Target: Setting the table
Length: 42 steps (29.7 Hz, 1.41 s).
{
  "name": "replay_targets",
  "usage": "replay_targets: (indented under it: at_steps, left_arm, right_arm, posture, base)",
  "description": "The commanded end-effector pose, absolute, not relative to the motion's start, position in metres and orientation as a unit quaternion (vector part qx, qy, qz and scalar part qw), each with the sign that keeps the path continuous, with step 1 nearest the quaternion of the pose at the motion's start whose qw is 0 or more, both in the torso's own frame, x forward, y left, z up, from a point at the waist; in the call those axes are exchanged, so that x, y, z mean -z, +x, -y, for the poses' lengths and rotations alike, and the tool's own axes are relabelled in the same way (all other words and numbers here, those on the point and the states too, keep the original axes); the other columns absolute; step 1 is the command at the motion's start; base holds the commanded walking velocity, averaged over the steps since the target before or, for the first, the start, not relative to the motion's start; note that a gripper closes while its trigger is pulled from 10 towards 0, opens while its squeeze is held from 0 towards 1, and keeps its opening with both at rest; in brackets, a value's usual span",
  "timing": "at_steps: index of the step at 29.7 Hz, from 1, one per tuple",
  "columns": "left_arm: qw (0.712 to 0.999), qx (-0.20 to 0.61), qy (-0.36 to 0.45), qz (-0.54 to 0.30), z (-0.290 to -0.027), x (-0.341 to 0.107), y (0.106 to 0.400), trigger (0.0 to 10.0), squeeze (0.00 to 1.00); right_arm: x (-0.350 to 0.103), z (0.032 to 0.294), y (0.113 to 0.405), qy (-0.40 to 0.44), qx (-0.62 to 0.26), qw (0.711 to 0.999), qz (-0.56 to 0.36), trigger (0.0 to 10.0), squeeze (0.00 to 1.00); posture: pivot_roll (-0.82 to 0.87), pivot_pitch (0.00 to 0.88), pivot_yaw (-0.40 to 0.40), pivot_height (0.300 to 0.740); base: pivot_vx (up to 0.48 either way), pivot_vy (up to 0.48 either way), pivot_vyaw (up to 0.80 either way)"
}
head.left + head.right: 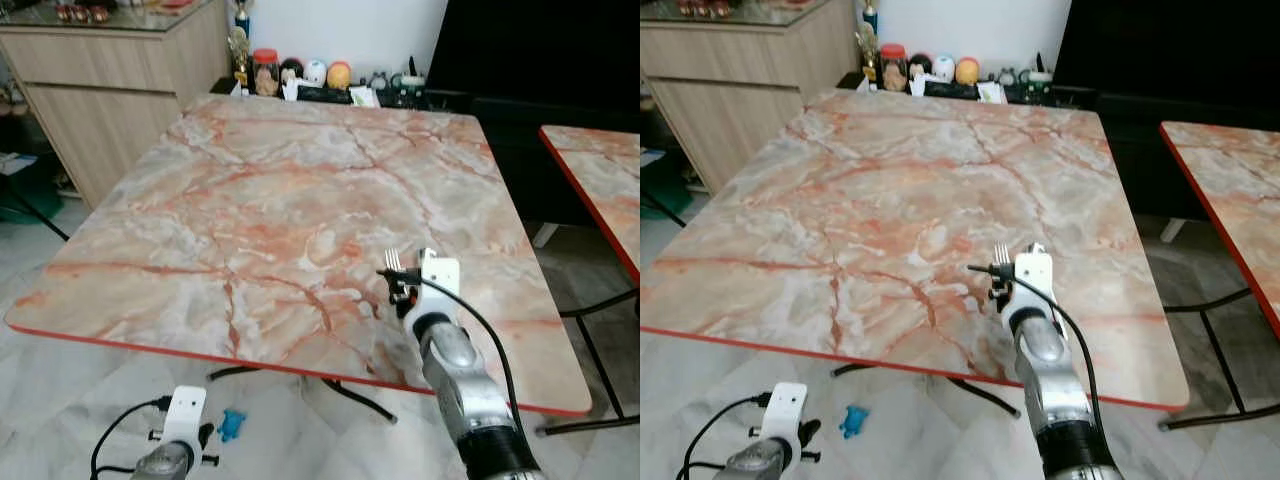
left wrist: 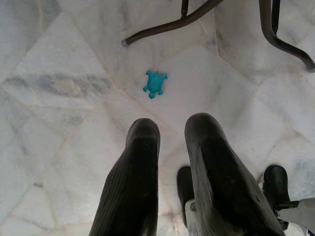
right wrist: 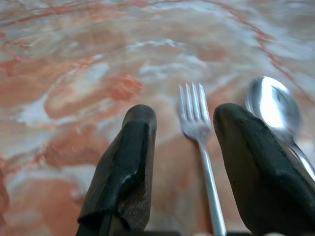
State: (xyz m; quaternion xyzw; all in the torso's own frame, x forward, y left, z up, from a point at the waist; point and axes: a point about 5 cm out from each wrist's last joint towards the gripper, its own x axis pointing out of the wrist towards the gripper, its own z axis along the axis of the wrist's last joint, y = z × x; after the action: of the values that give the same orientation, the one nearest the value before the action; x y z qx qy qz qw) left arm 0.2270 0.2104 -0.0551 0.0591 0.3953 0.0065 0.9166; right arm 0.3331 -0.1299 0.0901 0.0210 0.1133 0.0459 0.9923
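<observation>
My right gripper [image 3: 184, 118] hovers low over the front right part of the marble table [image 1: 250, 190]. Its fingers are open. A silver fork [image 3: 196, 110] lies between them with a gap on each side, tines pointing away. A silver spoon [image 3: 273, 103] lies beside the fork, partly hidden behind one finger [image 3: 256, 162]. From the head, the fork's tines [image 1: 392, 260] stick out just past the gripper [image 1: 402, 288]. My left gripper [image 2: 172, 130] hangs idle below the table's front edge over the floor, its fingers slightly apart and holding nothing.
A small blue toy [image 2: 155, 83] lies on the tiled floor near the table's dark metal legs [image 2: 172, 24]. A second marble table [image 1: 600, 170] stands to the right. A wooden cabinet [image 1: 100, 80] stands at the back left, and jars and figurines [image 1: 300, 75] line the wall.
</observation>
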Motion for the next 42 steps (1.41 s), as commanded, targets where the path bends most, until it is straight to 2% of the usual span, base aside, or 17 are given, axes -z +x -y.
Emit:
replay_targets:
  at_steps: [1,4,5,6,7,20,42]
  left_arm:
    - [0.911,-0.003,0.06,-0.407,-0.21,0.058,0.222,10.0,0.0]
    - [0.911,-0.003,0.06,-0.407,-0.21,0.058,0.222,10.0,0.0]
    - [0.911,-0.003,0.06,-0.407,-0.21,0.058,0.222,10.0,0.0]
    - [0.911,-0.003,0.061,-0.407,-0.21,0.059,0.222,10.0,0.0]
    - [0.911,-0.003,0.061,-0.408,-0.21,0.059,0.222,10.0,0.0]
    - [0.909,0.002,0.064,-0.411,-0.209,0.061,0.219,10.0,0.0]
    - [0.909,0.007,0.073,-0.409,-0.21,0.06,0.221,10.0,0.0]
  right_arm:
    - [-0.089,0.127,0.34,0.027,-0.044,0.99,-0.131,10.0,1.0]
    - [-0.092,0.125,0.343,0.028,-0.046,0.99,-0.132,10.0,1.0]
    - [-0.092,0.123,0.346,0.023,-0.05,0.989,-0.136,10.0,0.69]
    - [-0.092,0.121,0.348,0.019,-0.052,0.989,-0.139,10.0,0.69]
    - [-0.092,0.121,0.351,0.015,-0.051,0.988,-0.144,10.0,0.0]
    - [-0.09,0.141,0.351,0.006,-0.015,0.988,-0.151,10.0,0.0]
    - [-0.075,0.144,0.347,0.009,-0.015,0.982,-0.189,10.0,0.0]
  posture:
    - [0.09,0.0,-0.027,0.74]
    - [0.09,0.0,-0.028,0.74]
    - [0.09,0.0,-0.029,0.74]
    - [0.09,0.0,-0.029,0.74]
    - [0.09,0.0,-0.03,0.74]
    - [0.08,0.0,-0.031,0.74]
    - [0.09,0.0,-0.027,0.74]
  base:
    - [0.0,0.0,0.0]
    - [0.0,0.0,0.0]
    - [0.0,0.0,0.0]
    - [0.0,0.0,0.0]
    - [0.0,0.0,0.0]
    - [0.0,0.0,0.0]
    - [0.0,0.0,0.0]
